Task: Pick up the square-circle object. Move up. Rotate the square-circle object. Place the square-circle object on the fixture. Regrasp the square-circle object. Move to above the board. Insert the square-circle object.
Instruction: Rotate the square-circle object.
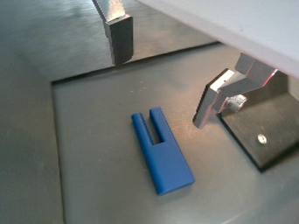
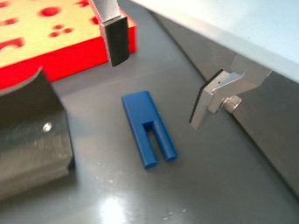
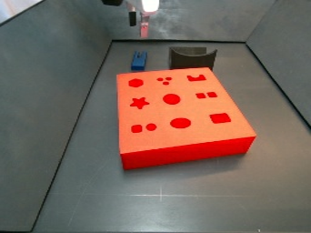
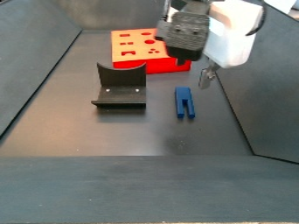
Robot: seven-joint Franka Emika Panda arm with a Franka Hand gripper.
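Square-circle object (image 1: 160, 150): blue stepped peg, slotted at one end, lay flat on the grey floor (image 1: 70, 157), untouched. Gripper (image 1: 170, 66): hung above the peg, jaws spread, nothing between them; one finger (image 1: 119, 35) stood at 11 o'clock of the peg, its fellow (image 1: 222, 92) at 2 o'clock. Fixture (image 1: 268, 131): dark plate, at 3 o'clock of the peg, apart from it.

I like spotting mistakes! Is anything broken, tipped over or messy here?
Nothing stands out. The square-circle object lies flat on the floor beside the fixture, which stands upright. The board looks whole. The gripper hangs open above the object.
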